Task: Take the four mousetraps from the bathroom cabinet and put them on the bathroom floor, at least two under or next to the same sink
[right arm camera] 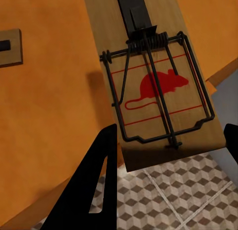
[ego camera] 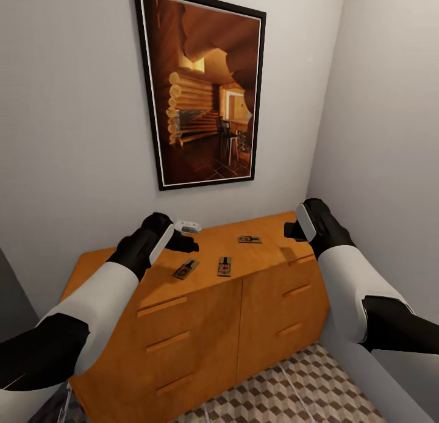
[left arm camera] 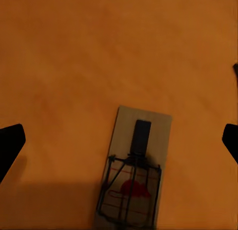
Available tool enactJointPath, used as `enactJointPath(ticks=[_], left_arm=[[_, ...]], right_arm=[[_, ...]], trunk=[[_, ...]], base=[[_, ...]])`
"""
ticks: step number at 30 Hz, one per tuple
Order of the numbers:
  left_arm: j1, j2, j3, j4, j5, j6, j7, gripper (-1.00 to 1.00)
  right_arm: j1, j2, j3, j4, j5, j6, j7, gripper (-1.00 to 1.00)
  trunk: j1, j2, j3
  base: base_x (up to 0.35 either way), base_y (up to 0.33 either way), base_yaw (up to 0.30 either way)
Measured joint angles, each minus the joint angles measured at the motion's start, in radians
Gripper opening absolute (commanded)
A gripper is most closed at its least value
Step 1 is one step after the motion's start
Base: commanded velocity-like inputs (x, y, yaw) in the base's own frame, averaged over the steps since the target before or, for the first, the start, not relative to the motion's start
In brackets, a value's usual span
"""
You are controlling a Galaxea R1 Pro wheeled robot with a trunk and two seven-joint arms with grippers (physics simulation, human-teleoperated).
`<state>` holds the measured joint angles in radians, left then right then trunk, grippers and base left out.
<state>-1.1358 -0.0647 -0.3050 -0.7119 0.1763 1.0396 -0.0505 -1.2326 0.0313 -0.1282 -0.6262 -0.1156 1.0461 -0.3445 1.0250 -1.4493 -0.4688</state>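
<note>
Right wrist view: the right gripper (right arm camera: 168, 155), fingers apart, already holds a mousetrap (right arm camera: 153, 81) between them, lifted above the cabinet's edge. Left gripper (left arm camera: 119, 140) open.

Both your arms reach forward, elbows bent, white forearms running into black wrists. Your left gripper (ego camera: 186, 243) sits left of centre, its fingers (left arm camera: 11, 145) spread wide apart. Your right gripper (ego camera: 291, 230) is raised at the right, wrist turned inward, its fingers (right arm camera: 96, 180) holding a mousetrap.
</note>
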Motion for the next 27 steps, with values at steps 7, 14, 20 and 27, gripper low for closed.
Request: enactJointPath(ticks=[7,14,20,27], left_arm=[[0.000,-0.001,-0.001,0.030,-0.001,0.001,0.002,1.00],[0.000,-0.001,-0.002,0.034,-0.001,0.002,0.002,1.00],[0.000,-0.002,-0.003,0.034,-0.001,0.002,0.001,1.00],[0.000,-0.002,-0.003,0.033,-0.004,0.002,0.001,1.00]], right_arm=[[0.000,0.000,0.000,0.003,0.000,0.000,0.000,-1.00],[0.000,0.000,0.000,0.005,0.000,0.000,0.000,-1.00],[0.000,0.000,0.000,0.006,0.000,0.000,0.000,-1.00],[0.000,0.000,0.000,0.006,0.000,0.000,-0.001,-1.00]], trunk=[[0.000,0.000,0.000],[0.000,0.000,0.000],[0.000,0.000,0.000],[0.000,0.000,0.000]], base=[[0.000,0.000,0.000],[0.000,0.000,0.000],[0.000,0.000,0.000],[-0.135,0.000,0.000]])
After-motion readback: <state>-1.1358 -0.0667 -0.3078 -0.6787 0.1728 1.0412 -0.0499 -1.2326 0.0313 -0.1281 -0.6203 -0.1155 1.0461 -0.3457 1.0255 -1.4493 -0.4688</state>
